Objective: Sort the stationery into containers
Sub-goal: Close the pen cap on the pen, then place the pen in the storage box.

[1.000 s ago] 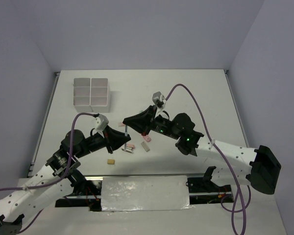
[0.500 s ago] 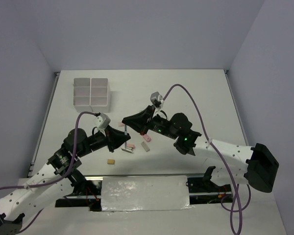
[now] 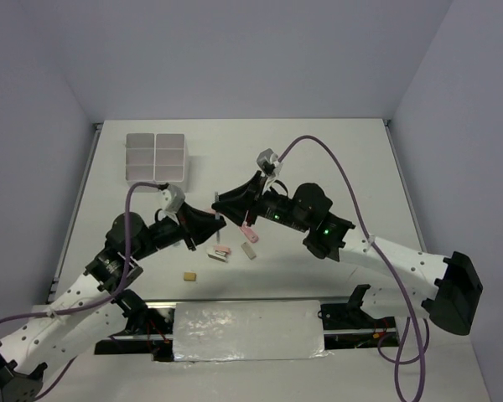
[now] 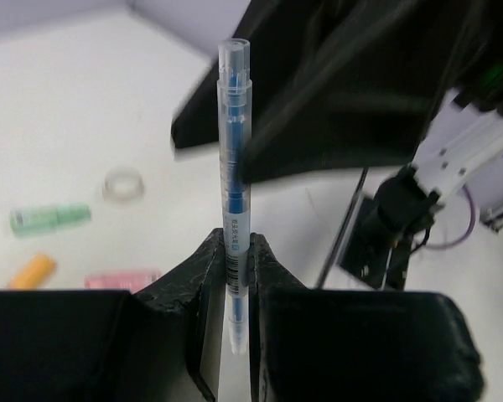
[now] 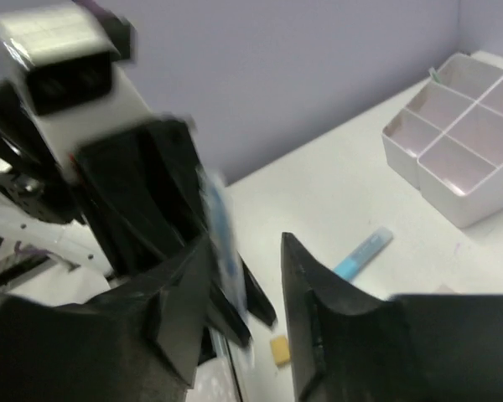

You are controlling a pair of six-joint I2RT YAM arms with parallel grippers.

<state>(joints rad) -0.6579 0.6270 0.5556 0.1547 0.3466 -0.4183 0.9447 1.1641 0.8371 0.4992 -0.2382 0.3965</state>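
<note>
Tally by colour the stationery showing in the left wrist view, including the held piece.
Blue pen: 1
Clear tape ring: 1
Green highlighter: 1
Orange highlighter: 1
Pink piece: 1
Total: 5

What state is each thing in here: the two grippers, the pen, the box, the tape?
Left gripper: shut on the pen.
Pen: upright, gripped near its lower end.
Right gripper: open, close beside the pen.
Box: upright, visible compartments empty.
Tape ring: lying flat on the table.
</note>
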